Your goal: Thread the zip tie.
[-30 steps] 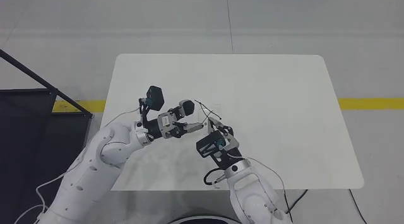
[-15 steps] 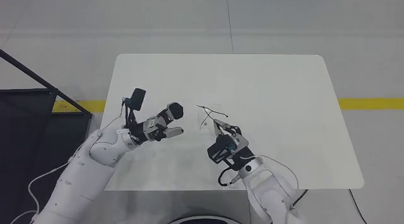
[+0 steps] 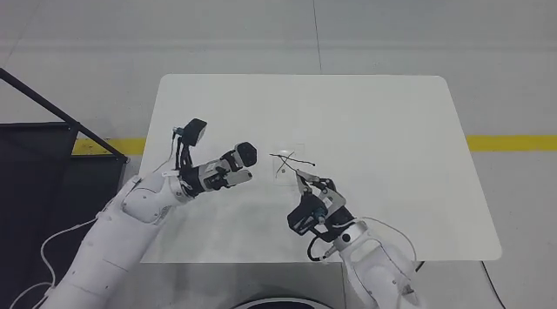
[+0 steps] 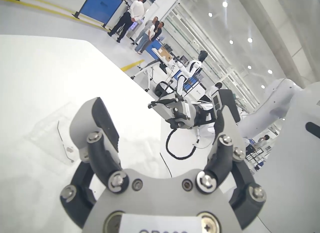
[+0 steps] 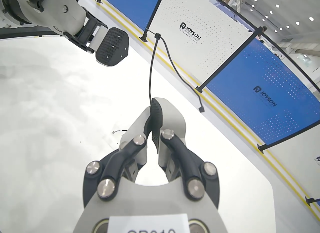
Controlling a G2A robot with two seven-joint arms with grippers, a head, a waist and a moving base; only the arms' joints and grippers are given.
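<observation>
The left gripper (image 4: pixel 162 101), spread and empty, has been drawn back from the zip tie (image 5: pixel 152 76), which is pinched above the table (image 3: pixel 392 117) by the right gripper (image 5: pixel 155 108) and seemingly already threaded.

1. A white table (image 3: pixel 392 135) with rounded corners, its top flat and plain.
2. A clear bag (image 3: pixel 283 175) lies flat on the table near the middle, closer to the front edge than the back.
3. In the left wrist view, a thin dark strip (image 4: pixel 60 135) lies curved on the bag (image 4: pixel 45 131), with a small pale piece just beside its end.
</observation>
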